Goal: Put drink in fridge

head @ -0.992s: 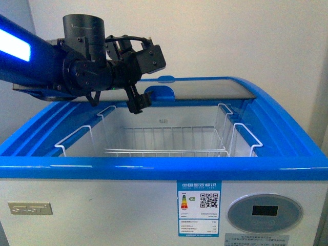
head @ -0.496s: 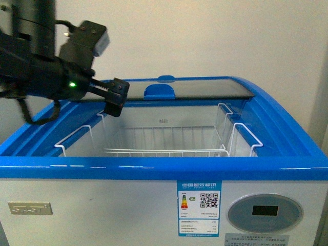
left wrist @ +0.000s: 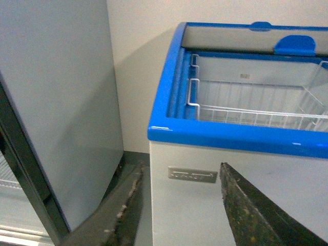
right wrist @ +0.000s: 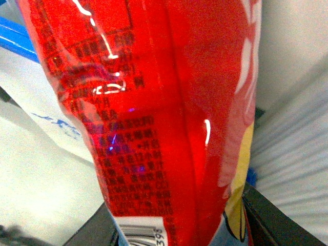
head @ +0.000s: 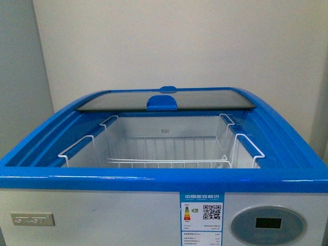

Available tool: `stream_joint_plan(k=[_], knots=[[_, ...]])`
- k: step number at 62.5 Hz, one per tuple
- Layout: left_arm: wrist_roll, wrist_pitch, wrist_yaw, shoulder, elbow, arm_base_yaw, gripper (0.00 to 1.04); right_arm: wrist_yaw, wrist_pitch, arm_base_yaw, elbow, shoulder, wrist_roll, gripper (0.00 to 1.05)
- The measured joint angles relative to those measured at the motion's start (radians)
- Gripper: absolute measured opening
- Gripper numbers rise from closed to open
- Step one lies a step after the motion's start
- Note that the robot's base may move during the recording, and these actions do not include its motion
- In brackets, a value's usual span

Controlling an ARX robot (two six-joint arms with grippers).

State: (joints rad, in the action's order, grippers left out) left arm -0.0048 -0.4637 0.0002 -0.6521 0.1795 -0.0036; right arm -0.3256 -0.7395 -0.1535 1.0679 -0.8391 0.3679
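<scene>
1. In front of you, the fridge (head: 164, 177) stands open, its glass lid (head: 205, 100) slid to the far side above the wire baskets (head: 169, 163).
2. Your right fingers (right wrist: 279, 223) grip the red drink (right wrist: 154, 118), outside the fridge, beside its white wall.
3. Both left fingers show, near the fridge's left corner; the pair is open.

the dark, scuffed floor (left wrist: 139, 220) shows between the white fridge (left wrist: 246, 169) and the grey cabinet (left wrist: 56, 102) standing on it.
</scene>
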Motion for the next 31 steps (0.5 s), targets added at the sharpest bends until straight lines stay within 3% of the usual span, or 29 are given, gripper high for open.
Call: stream_joint_plan(k=[14, 31], knots=[[0.0, 0.033, 0.0, 0.111, -0.068, 0.001, 0.03, 0.054, 0.069, 0.152, 0.242, -0.403, 0.412, 0.41], [0.001, 0.083, 0.0, 0.199, -0.108, 0.001, 0.03, 0.118, -0.049, 0.255, 0.594, -0.808, 0.758, 0.41]])
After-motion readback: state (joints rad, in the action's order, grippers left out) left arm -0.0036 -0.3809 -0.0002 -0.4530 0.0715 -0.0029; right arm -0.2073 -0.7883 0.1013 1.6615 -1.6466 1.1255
